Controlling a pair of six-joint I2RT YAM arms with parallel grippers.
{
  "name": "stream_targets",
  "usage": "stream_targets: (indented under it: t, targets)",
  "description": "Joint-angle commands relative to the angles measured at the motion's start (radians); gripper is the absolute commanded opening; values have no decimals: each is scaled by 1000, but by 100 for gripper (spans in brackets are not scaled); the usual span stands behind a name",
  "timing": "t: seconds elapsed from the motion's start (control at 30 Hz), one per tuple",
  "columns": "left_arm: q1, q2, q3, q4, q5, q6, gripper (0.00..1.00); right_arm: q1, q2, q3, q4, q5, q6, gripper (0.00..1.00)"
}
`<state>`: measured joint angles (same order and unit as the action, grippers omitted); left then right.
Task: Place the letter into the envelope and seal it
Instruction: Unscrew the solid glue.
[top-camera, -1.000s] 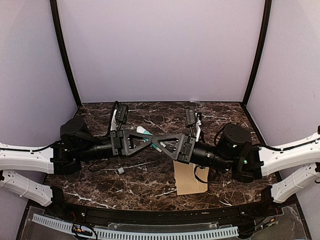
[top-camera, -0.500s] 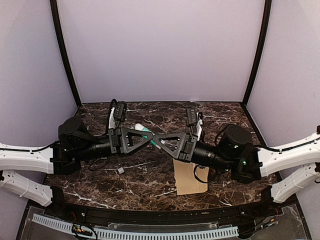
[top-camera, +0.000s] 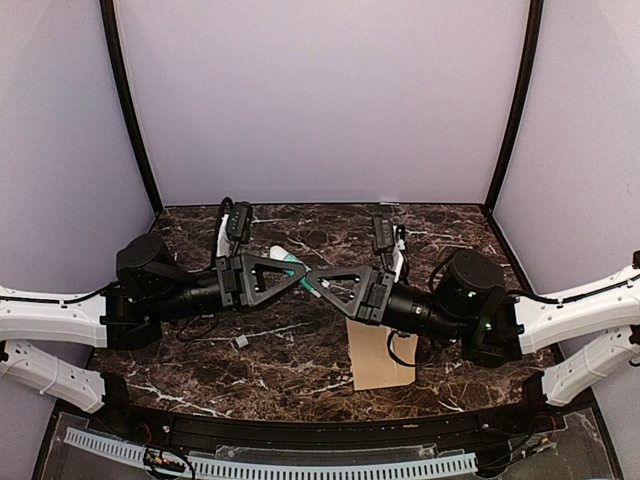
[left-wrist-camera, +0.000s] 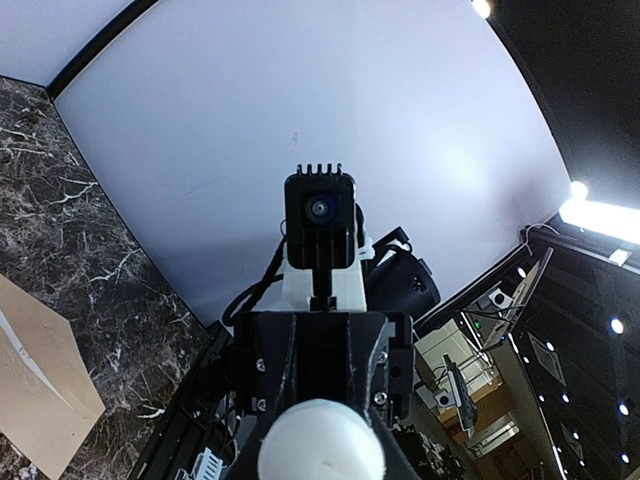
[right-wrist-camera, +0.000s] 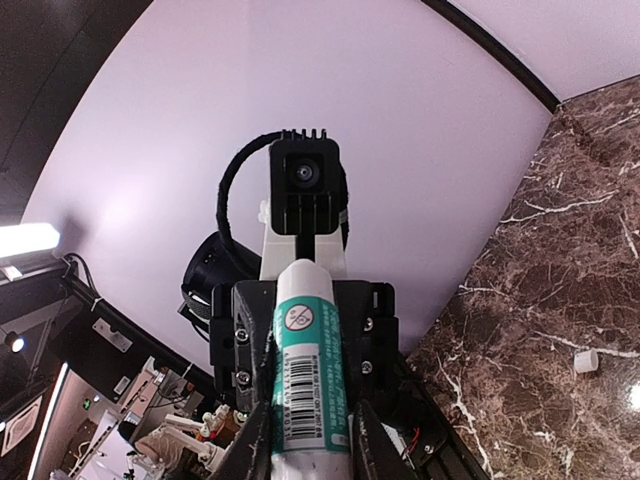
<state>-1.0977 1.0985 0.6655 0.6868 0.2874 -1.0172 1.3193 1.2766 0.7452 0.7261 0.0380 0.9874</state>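
My two grippers meet tip to tip above the middle of the table. Between them is a white glue stick with a green label. The left gripper is shut on the stick's middle, with one round white end towards its camera. The right gripper has its fingers pressed against the labelled body. The tan envelope lies flat on the marble under the right arm, and one corner appears in the left wrist view. The letter is hidden.
A small white piece lies on the marble table in front of the left arm and also shows in the right wrist view. Lilac walls close in the back and both sides.
The right gripper's fingers have closed in on the glue stick. The left gripper has risen slightly.
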Motion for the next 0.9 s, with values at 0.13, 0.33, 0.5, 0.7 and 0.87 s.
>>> stream_targets:
  t: [0.13, 0.33, 0.5, 0.7, 0.87]
  targets:
    - [-5, -4, -10, -51, -14, 31, 3, 7, 2, -7, 8, -8, 6, 9]
    - [4, -11, 42, -262, -53, 91, 55, -20, -44, -34, -65, 14, -21, 9]
    - [68, -40, 49, -425, 15, 115, 84, -83, -70, -21, -196, -33, -49, 7]
    - [143, -58, 89, -600, 113, 211, 91, -138, -120, -8, -325, -56, -91, 7]
    - [227, -53, 101, -691, 217, 333, 92, -190, -175, -53, -346, -82, -101, 7]
